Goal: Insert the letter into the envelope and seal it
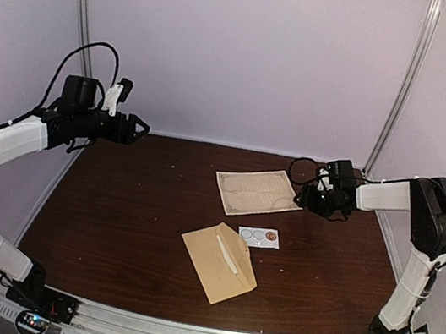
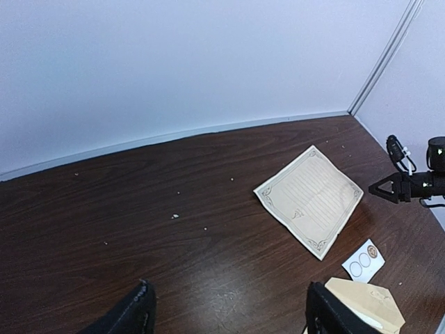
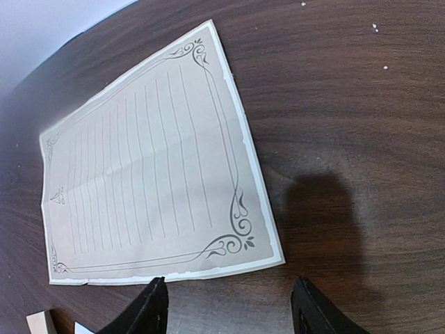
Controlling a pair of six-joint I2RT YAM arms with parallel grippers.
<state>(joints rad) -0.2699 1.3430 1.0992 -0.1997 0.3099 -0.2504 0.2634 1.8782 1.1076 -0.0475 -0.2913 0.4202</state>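
Envelope (image 1: 218, 262) lies flat on the tabletop (image 1: 110, 225) from above, letter (image 1: 257, 192) just beyond it, right claw (image 1: 303, 199) low beside the letter's edge. Left wrist: left claw (image 2: 229, 316) spread, empty, raised out of the way. Right wrist: right claw spread, empty, poised at the letter's corner, presumably to pinch it.

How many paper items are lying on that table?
3: the lined letter toward the back, the small white sticker card just in front of it, and the tan envelope at the front. Nothing looks hidden.
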